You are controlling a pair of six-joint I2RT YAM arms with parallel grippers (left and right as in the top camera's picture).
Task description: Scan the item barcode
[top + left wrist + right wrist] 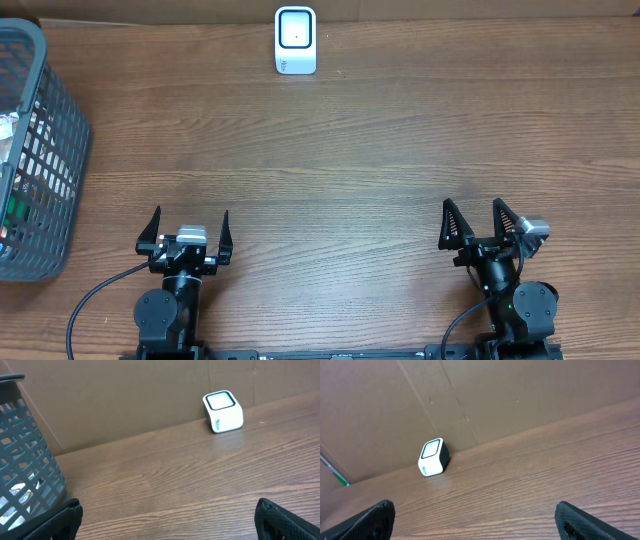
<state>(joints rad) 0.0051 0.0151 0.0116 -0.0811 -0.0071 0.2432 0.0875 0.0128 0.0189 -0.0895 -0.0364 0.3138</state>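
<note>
A white barcode scanner (296, 40) with a dark-framed window stands at the table's far edge, near the middle. It also shows in the left wrist view as the scanner (223, 411) and in the right wrist view as the scanner (433, 457). Items (14, 135) lie inside the grey basket (62, 160) at the far left, half hidden by its slats; no barcode can be made out. My left gripper (190, 215) hovers near the front edge, open and empty. My right gripper (472, 205) stands open and empty at the front right.
The slatted basket wall (30, 460) rises close to the left gripper (167, 510). A brown cardboard wall (520, 395) backs the table behind the scanner. Bare wood lies under the right gripper (475, 510).
</note>
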